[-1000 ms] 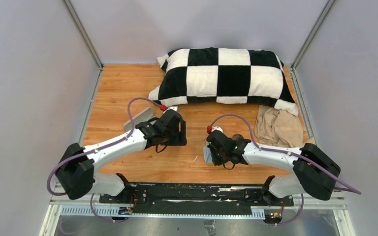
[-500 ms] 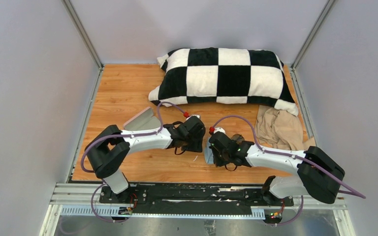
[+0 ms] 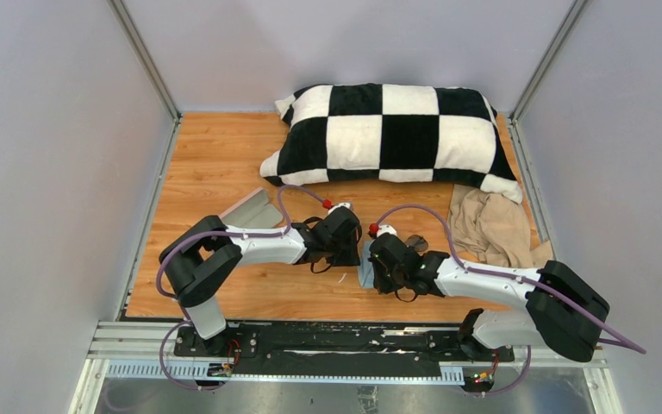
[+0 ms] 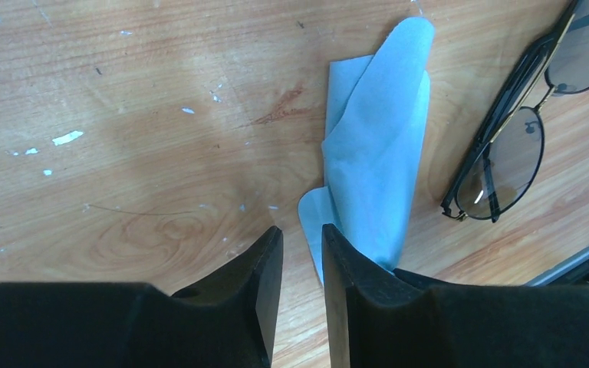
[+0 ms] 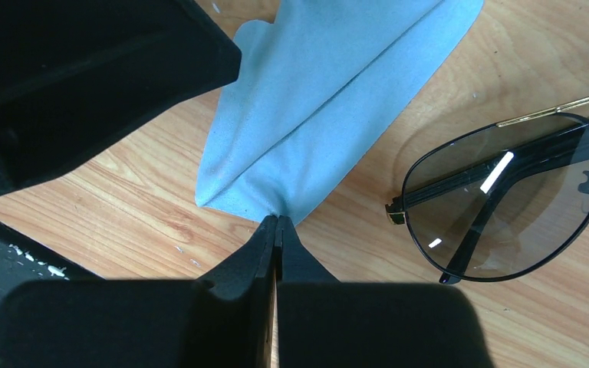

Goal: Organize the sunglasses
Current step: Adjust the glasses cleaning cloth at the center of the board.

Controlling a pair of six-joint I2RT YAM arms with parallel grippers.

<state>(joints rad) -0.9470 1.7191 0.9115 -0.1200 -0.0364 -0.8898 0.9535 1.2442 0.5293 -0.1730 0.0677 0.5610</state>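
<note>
The sunglasses (image 5: 506, 199) lie folded on the wooden table, dark thin frame, tinted lenses; they also show in the left wrist view (image 4: 506, 153) and the top view (image 3: 414, 241). A light blue cloth (image 5: 330, 100) lies creased beside them. My right gripper (image 5: 278, 221) is shut on the cloth's near edge. My left gripper (image 4: 301, 234) has its jaws a narrow gap apart, with the cloth's (image 4: 376, 153) corner just past its tips and nothing between them. In the top view the two grippers, left (image 3: 351, 252) and right (image 3: 374, 267), almost meet over the cloth (image 3: 364, 276).
A pinkish-grey oblong case (image 3: 250, 209) lies just behind the left forearm. A black-and-white checked pillow (image 3: 396, 134) fills the back. A crumpled beige cloth (image 3: 487, 226) lies at the right. The table's near edge and a black rail (image 3: 345, 338) are close in front of the grippers.
My left arm has swung right, away from the case, and brought its gripper next to the cloth and the right gripper. The right gripper has barely shifted.
</note>
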